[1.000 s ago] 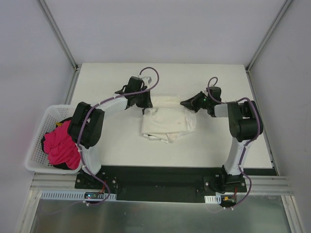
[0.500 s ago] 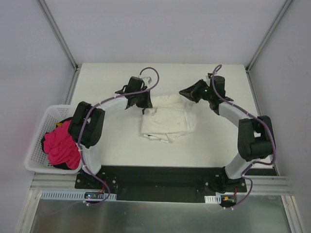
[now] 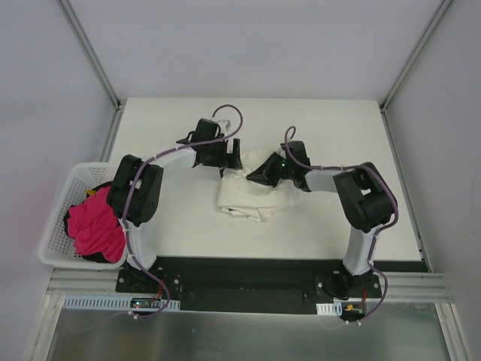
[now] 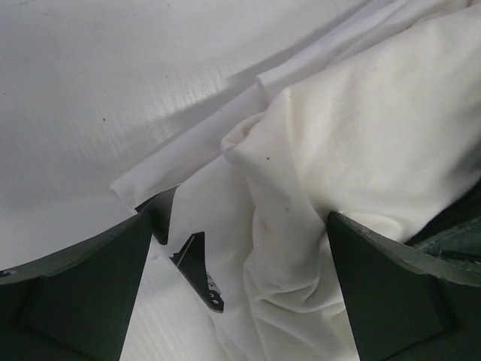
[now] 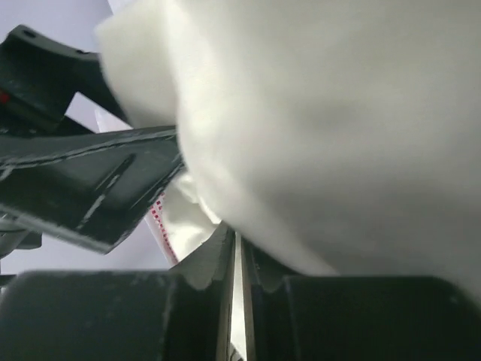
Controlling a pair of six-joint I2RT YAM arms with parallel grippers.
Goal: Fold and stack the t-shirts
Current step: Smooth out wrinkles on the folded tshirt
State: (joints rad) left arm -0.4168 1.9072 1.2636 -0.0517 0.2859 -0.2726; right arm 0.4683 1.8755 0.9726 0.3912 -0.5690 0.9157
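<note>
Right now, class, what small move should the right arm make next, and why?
Probably lower the right gripper and let go, laying the fold flat: it pinches cloth above the middle of the cream-white t-shirt, while the left gripper stands open at the shirt's left edge.

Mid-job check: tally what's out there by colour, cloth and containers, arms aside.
cream-white t-shirt: 1
pink cloth bundle: 1
white basket: 1
Total: 3
</note>
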